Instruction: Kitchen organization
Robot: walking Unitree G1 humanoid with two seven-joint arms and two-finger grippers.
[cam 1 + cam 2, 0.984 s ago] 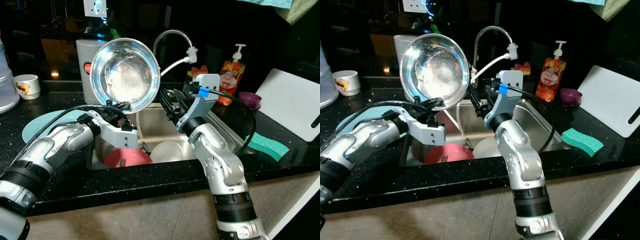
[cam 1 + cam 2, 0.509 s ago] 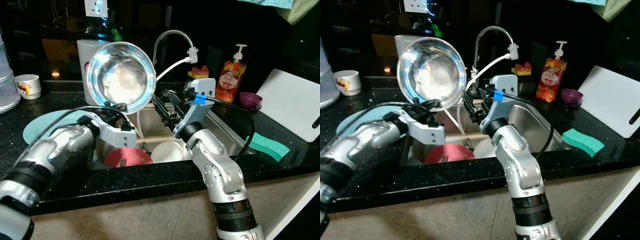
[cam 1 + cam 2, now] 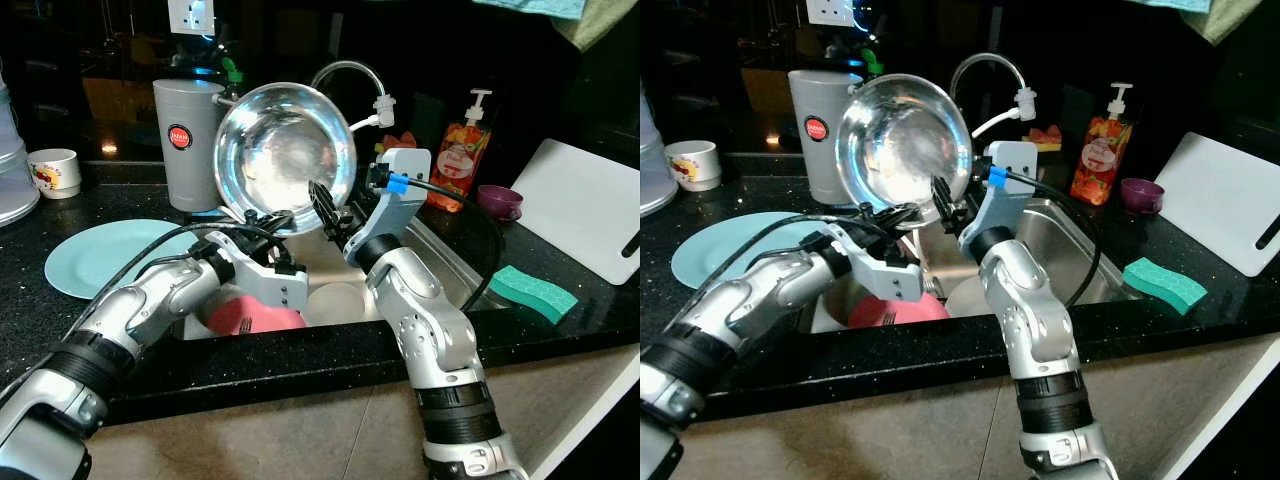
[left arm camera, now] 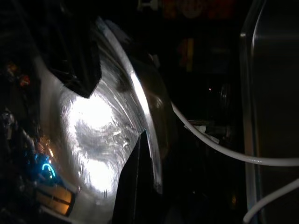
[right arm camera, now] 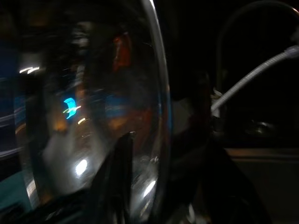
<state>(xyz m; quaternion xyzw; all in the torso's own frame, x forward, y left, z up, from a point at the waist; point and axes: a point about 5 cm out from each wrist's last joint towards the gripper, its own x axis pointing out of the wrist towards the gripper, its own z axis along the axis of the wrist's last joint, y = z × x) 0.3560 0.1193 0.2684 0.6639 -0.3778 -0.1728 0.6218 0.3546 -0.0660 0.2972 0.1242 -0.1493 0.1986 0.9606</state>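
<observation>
Steel bowl is light, rigid, slick and wet-looking, so you take it by the rim only. It's held upright above the sink, mouth facing you. Left tool is clamped on the bottom rim. Right tool straddles the lower right rim, one finger inside; clamped or loose, can't tell.

Left silver arm reaches forward and inward, forearm raised; the left gripper has its two long black fingers closed across the lower rim of the shiny steel bowl, holding it upright. Right silver arm stands bent at the elbow, forearm angled up; the right gripper straddles the bowl's right rim, one finger either side.
</observation>
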